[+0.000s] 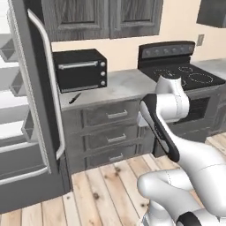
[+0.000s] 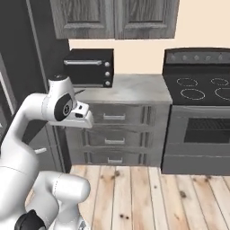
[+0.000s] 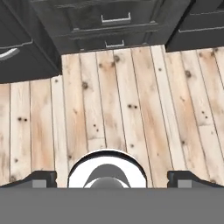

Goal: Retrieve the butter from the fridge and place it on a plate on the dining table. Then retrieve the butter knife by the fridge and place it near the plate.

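Note:
The dark grey fridge [image 1: 33,110] stands at the left with one door swung open, showing pale shelves inside; its long silver handle [image 1: 49,75] curves down the door. The butter knife [image 1: 75,98], black-handled, lies on the grey worktop just right of the fridge, in front of a black toaster oven. My gripper [image 3: 112,179] hangs folded in over the floor in front of the drawers, pointing down at the wooden boards. Its fingertips [image 3: 41,178] sit far apart, open, with nothing between them. The butter, the plate and the dining table are out of view.
A black toaster oven [image 1: 80,69] sits at the back of the worktop [image 1: 123,84]. Dark drawers [image 2: 114,117] run below it. A black stove with an oven [image 2: 197,117] stands to the right. Wooden floor [image 3: 113,100] lies open before the cabinets.

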